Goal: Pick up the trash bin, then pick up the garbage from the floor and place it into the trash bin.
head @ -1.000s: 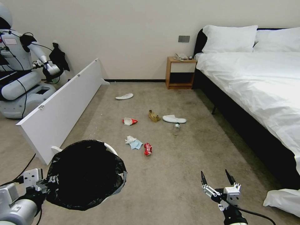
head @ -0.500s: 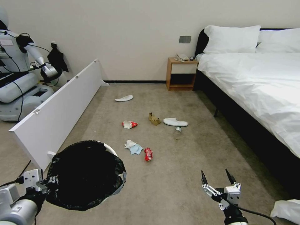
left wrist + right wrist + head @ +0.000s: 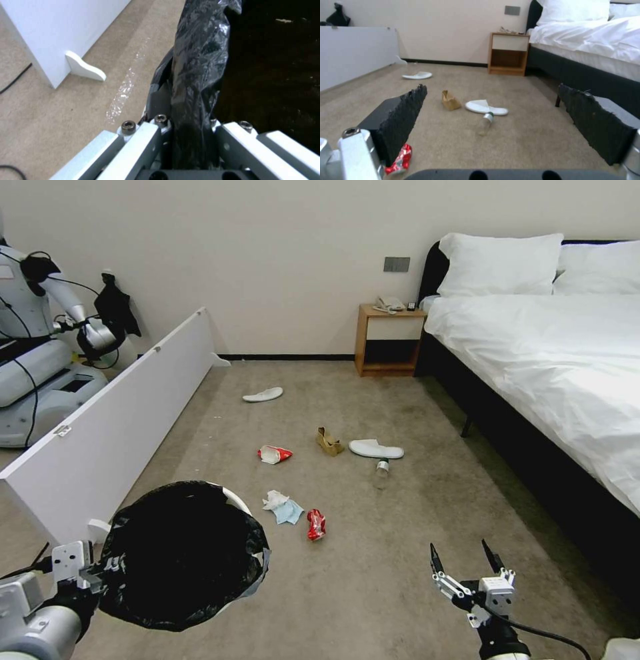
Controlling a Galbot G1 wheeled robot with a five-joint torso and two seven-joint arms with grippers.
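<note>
The trash bin [image 3: 180, 553], white with a black bag over its rim, hangs at the lower left. My left gripper [image 3: 100, 570] is shut on its rim, and the left wrist view shows the fingers [image 3: 146, 140] clamping the bag-covered edge [image 3: 196, 75]. My right gripper [image 3: 465, 559] is open above bare carpet, at the lower right. Garbage lies ahead: a crushed red can [image 3: 315, 524], tissue [image 3: 283, 507], a red-white wrapper [image 3: 274, 454], a brown paper bag [image 3: 329, 441], a clear bottle [image 3: 381, 473] and two white slippers [image 3: 375, 449]. The right wrist view shows the can [image 3: 400, 160] and bottle [image 3: 485, 123].
A long white board [image 3: 113, 427] stands on edge along the left, with another robot [image 3: 40, 353] behind it. A bed [image 3: 553, 360] takes up the right side, and a wooden nightstand [image 3: 389, 340] stands at the back wall. Open carpet lies between my grippers and the litter.
The whole view has shifted as the camera moved forward. The litter now sits lower and closer in the picture. Both grippers hold the same pose.
</note>
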